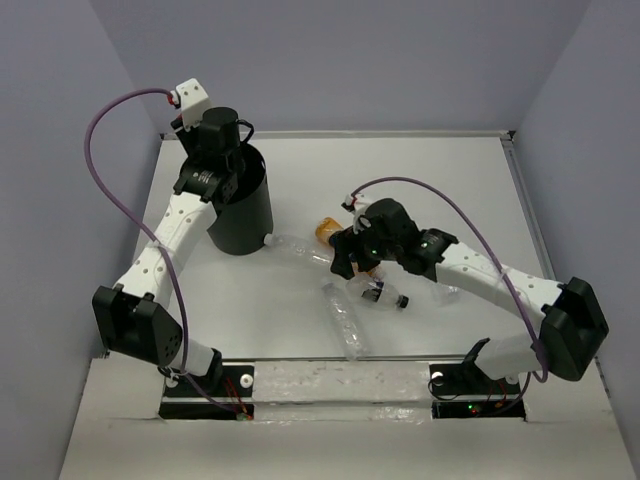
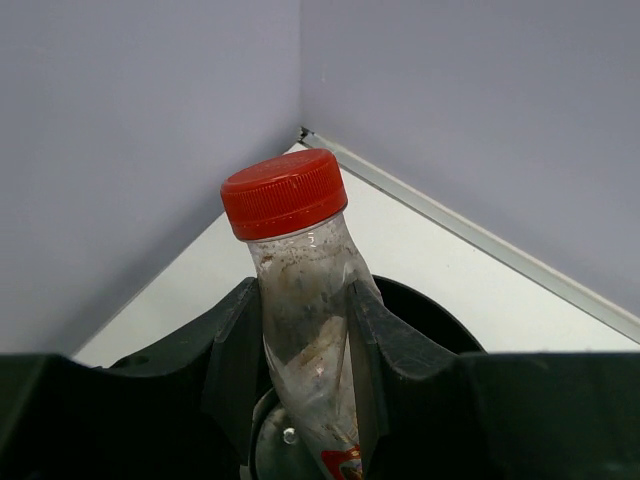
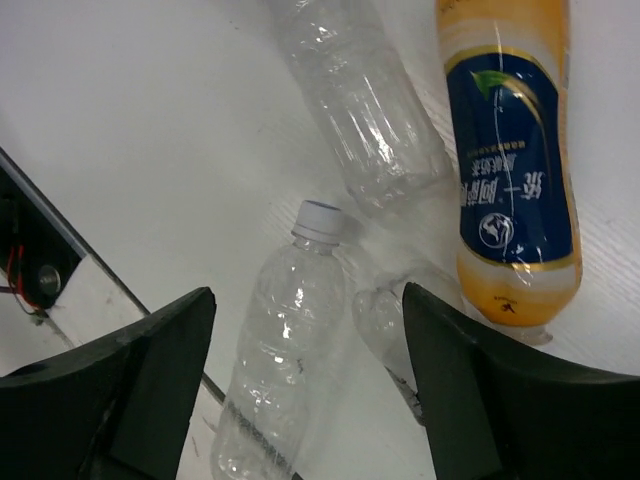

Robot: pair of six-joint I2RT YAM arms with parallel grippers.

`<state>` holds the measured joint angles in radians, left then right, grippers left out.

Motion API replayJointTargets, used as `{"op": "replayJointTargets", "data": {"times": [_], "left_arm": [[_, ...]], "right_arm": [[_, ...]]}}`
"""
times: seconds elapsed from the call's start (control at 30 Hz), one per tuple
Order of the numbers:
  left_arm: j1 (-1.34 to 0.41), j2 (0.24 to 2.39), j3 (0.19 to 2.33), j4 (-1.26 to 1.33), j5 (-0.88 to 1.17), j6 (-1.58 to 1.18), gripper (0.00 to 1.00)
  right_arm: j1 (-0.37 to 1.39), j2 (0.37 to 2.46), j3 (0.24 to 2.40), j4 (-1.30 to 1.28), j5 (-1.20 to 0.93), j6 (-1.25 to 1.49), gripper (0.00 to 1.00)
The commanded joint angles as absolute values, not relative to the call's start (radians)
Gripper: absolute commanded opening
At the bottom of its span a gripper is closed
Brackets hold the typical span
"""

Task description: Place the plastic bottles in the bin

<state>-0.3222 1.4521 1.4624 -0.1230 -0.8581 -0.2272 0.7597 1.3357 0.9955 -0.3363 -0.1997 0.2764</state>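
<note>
Left gripper (image 2: 310, 345) clamps a red-capped bottle (image 2: 285, 195) above the bin (image 1: 240, 215), apparently ready to drop it, while the right gripper (image 3: 308, 305) hangs spread over loose bottles (image 1: 345, 320) beside the bin.

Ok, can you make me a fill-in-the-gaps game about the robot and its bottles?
The left gripper is shut on a clear bottle with a ___ cap.
It holds that bottle over the ___ bin.
The open right gripper hangs above an orange bottle with a ___ label.
Missing words: red, black, blue.
</note>
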Motion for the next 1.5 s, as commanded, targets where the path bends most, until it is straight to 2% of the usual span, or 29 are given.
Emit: {"op": "replayJointTargets", "data": {"times": [0.0, 0.07, 0.17, 0.2, 0.3, 0.4, 0.63, 0.77, 0.83, 0.97, 1.03, 1.1, 1.2, 1.33, 1.47], "left_arm": [[-0.325, 1.456, 1.41, 0.058, -0.962, -0.156, 0.23], [-0.325, 1.463, 1.378, 0.078, -0.965, -0.156, 0.26], [-0.324, 1.46, 1.339, 0.098, -0.959, -0.156, 0.43], [-0.324, 1.454, 1.33, 0.103, -0.959, -0.156, 0.57], [-0.325, 1.444, 1.315, 0.109, -0.953, -0.155, 0.79], [-0.328, 1.408, 1.313, 0.095, -0.927, -0.16, 0.88], [-0.406, 1.235, 1.325, -0.003, -0.799, -0.213, 0.89], [-0.459, 1.132, 1.328, -0.149, -0.593, -0.296, 0.89], [-0.465, 1.048, 1.272, -0.19, -0.442, -0.356, 0.89], [-0.465, 0.898, 1.137, -0.232, -0.365, -0.439, 0.89], [-0.465, 0.82, 1.092, -0.276, -0.334, -0.466, 0.89], [-0.465, 0.748, 1.031, -0.307, -0.328, -0.48, 0.89], [-0.465, 0.683, 0.98, -0.365, -0.31, -0.499, 0.89], [-0.466, 0.577, 0.942, -0.399, -0.301, -0.537, 0.89], [-0.465, 0.468, 0.887, -0.413, -0.265, -0.632, 0.9]], "right_arm": [[0.874, 1.403, 1.101, -0.389, -0.045, 0.232, 0.76], [0.943, 1.41, 1.101, -0.417, 0.051, 0.27, 0.76], [0.989, 1.411, 1.074, -0.431, 0.148, 0.352, 0.8], [1.017, 1.414, 1.066, -0.445, 0.17, 0.374, 0.82], [1.039, 1.431, 1.054, -0.451, 0.222, 0.432, 0.84], [1.062, 1.474, 1.051, -0.451, 0.233, 0.457, 0.84], [1.103, 1.563, 1.068, -0.466, 0.279, 0.502, 0.8], [1.129, 1.594, 1.062, -0.482, 0.302, 0.529, 0.75], [1.143, 1.609, 1.06, -0.485, 0.311, 0.544, 0.73], [1.152, 1.663, 1.075, -0.489, 0.31, 0.548, 0.73], [1.163, 1.681, 1.092, -0.497, 0.331, 0.555, 0.65], [1.163, 1.684, 1.103, -0.506, 0.344, 0.56, 0.46], [1.199, 1.633, 1.152, -0.558, 0.357, 0.561, 0.3], [1.236, 1.485, 1.25, -0.578, 0.342, 0.525, 0.28], [1.236, 1.414, 1.399, -0.48, 0.369, 0.361, 0.28]]}}
